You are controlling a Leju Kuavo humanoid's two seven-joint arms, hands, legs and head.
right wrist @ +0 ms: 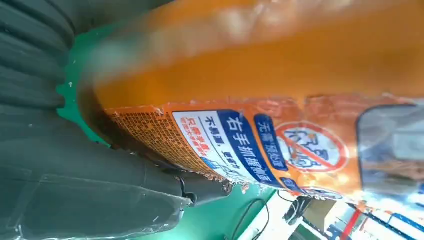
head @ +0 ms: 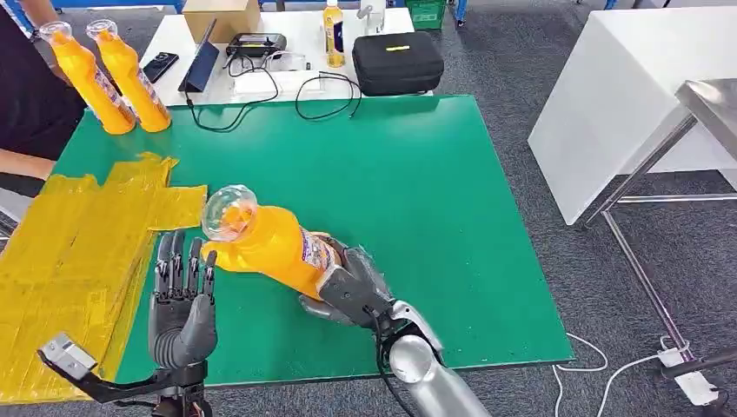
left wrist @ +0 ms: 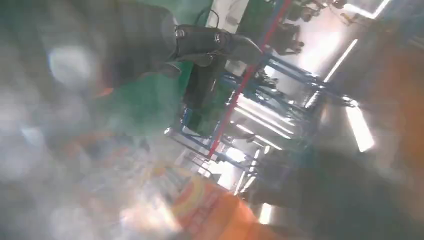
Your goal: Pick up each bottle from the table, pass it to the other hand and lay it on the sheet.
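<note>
Left wrist view: blurred, details unreadable.
Right hand grasps tilted orange bottle; left hand released, fingers extended.

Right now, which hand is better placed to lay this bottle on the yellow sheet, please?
Probably the left hand: it hangs open beside the yellow sheet, fingers near the bottle's neck. The right hand grips the base, farther away.

Silver right arm, dark grey hands, black cable at the wrist.
</note>
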